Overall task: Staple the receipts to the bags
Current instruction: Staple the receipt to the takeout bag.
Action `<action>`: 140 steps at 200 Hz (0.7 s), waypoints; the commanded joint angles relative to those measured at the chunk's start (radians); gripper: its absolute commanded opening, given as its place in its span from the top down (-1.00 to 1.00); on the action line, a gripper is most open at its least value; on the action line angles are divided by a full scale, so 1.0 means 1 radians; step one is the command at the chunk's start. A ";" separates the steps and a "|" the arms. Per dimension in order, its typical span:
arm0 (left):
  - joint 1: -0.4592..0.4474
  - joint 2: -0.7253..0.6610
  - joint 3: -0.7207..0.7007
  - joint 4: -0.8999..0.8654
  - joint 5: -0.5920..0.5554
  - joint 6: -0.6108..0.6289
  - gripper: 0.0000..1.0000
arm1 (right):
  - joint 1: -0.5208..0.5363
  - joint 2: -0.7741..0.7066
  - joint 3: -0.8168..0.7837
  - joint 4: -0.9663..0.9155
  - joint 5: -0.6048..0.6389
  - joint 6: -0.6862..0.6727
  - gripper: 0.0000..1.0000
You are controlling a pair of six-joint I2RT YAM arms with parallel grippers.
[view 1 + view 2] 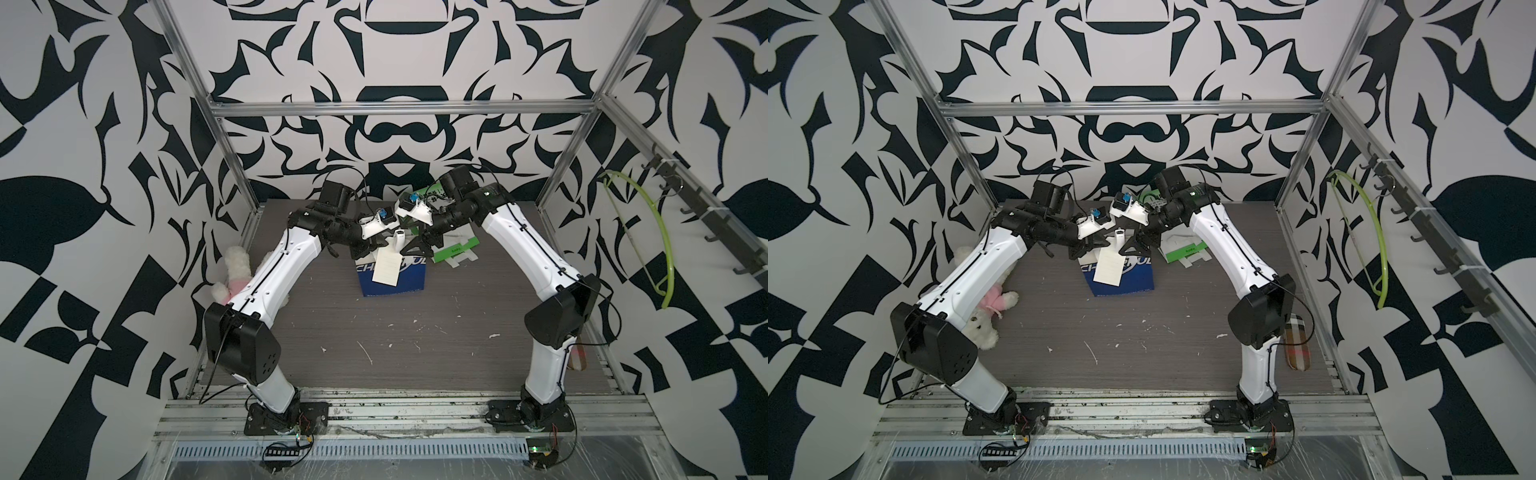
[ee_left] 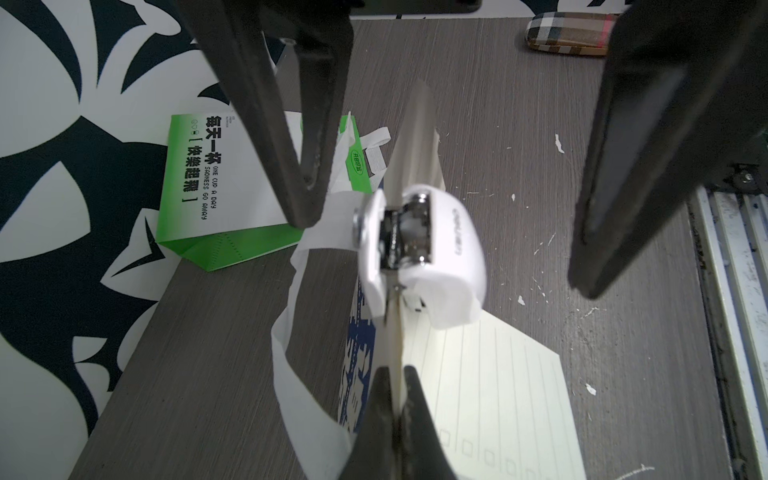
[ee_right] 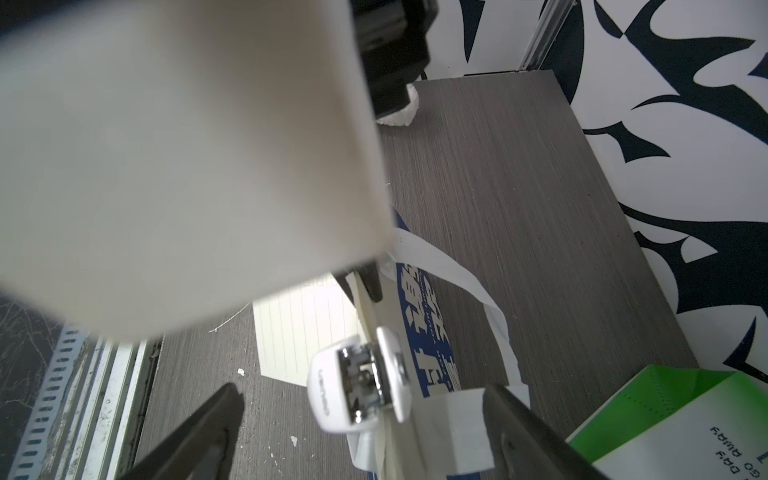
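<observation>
Receipt lies against the navy bag, both pinched at the top by the left gripper. Right gripper stands open around the stapler clipped there; the green bag lies flat nearby.

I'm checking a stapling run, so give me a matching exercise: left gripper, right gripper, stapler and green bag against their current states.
Things: 1 left gripper; 2 right gripper; 3 stapler; 4 green bag.
States: A lying flat on the table; B open, jaws either side of the stapler; C shut on the receipt; D astride the receipt's raised edge at the navy bag.
Pairs: 1-C; 2-B; 3-D; 4-A.
</observation>
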 commanded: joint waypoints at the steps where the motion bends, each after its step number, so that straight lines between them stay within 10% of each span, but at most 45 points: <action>1: -0.010 0.003 0.025 -0.019 0.041 0.006 1.00 | 0.013 -0.019 -0.014 0.051 -0.004 0.028 -0.83; 140: -0.030 0.012 0.099 -0.044 0.110 -0.009 1.00 | 0.036 -0.042 -0.107 0.106 -0.037 -0.076 -0.63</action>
